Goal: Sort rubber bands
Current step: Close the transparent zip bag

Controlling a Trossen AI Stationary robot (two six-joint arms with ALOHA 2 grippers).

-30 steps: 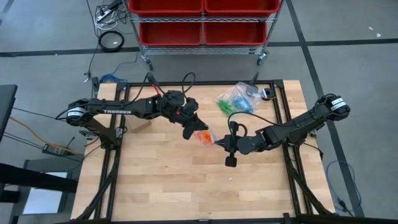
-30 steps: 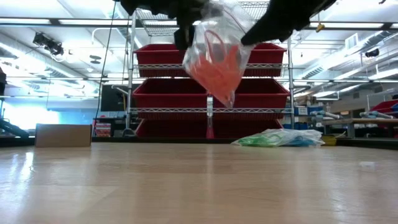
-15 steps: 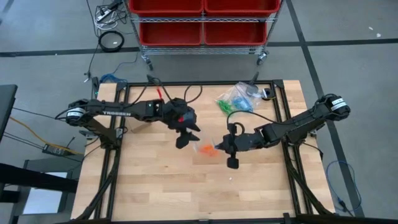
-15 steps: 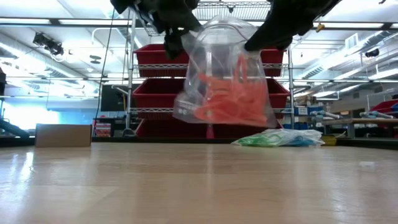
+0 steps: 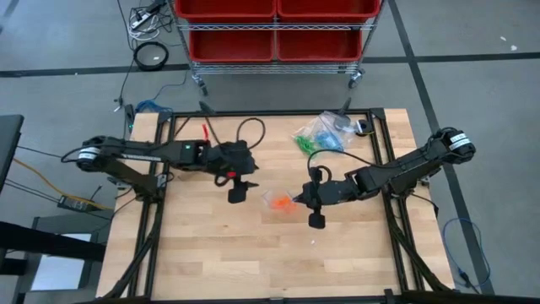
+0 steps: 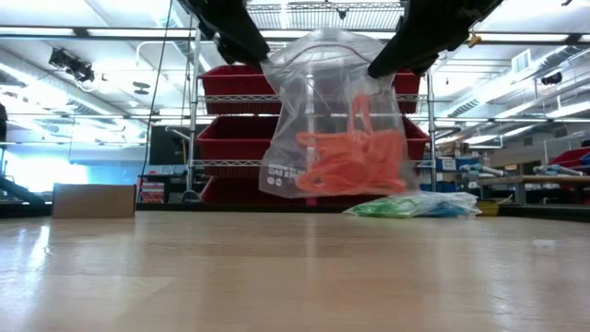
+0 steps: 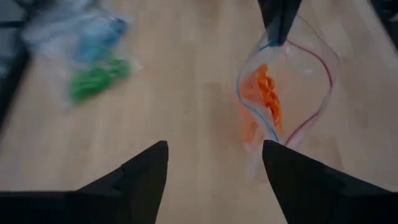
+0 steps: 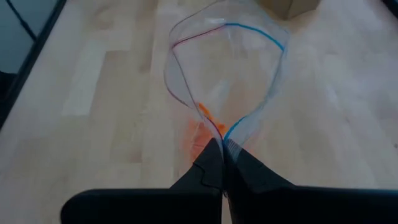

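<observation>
A clear zip bag (image 6: 336,129) with orange rubber bands (image 6: 350,161) in its bottom hangs above the middle of the table, its mouth (image 8: 224,62) spread into a wide loop. My right gripper (image 8: 219,163) is shut on it, reaching in from the right (image 5: 309,198). My left gripper (image 5: 239,192) stands open to the bag's left. Its fingers (image 7: 143,174) point toward the bag without touching it, and nothing lies between them. More bags (image 5: 321,135) with green and blue rubber bands lie flat on the table at the far right. My right gripper pinches the bag's zip rim at one end of the mouth (image 8: 231,142), where the red and blue zip lines run together. The fingers come slanting down from the table's right. The bag hangs clear of the table with the orange bands sagging in its bottom.
A wire shelf with red bins (image 5: 274,29) stands beyond the far edge. A cardboard box (image 6: 94,200) sits at the far left. Black frame rails (image 5: 160,203) run along both table sides. The near half of the wooden top (image 5: 270,262) is bare.
My left gripper has let go of the bag and drawn back toward the table's left edge, rolling as it went. The bag, bunched and tilted between both grippers before, now hangs broad from the right gripper alone with its mouth spread wide.
</observation>
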